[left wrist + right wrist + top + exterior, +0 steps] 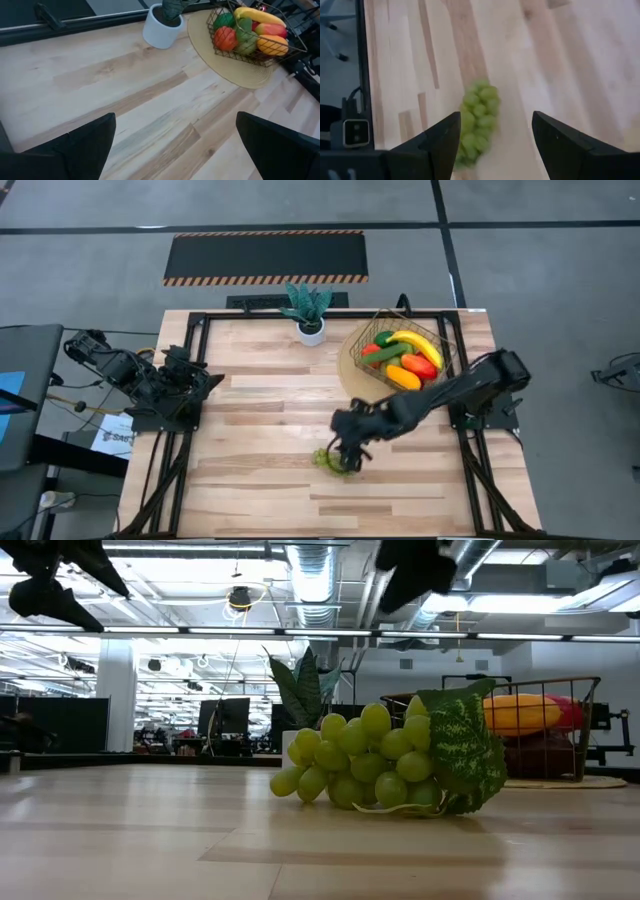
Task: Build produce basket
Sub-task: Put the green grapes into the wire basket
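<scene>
A bunch of green grapes (328, 461) with a leaf lies on its side on the bare wood near the table's middle, seen close in the low view (380, 765). My right gripper (495, 120) hovers above the grapes (477, 120), open and tilted downward, touching nothing. The gold wire basket (446, 332) stands on a round tan mat (354, 366) at the far right, holding a yellow banana (420, 345), a green cucumber, and red and orange pieces. My left gripper (175, 120) waits open at the table's left edge, raised.
A spiky green plant in a white pot (310, 320) stands at the far middle, left of the basket. Black frame rails (200, 340) run along the table's left, right and far sides. Bare wood lies between the grapes and the basket.
</scene>
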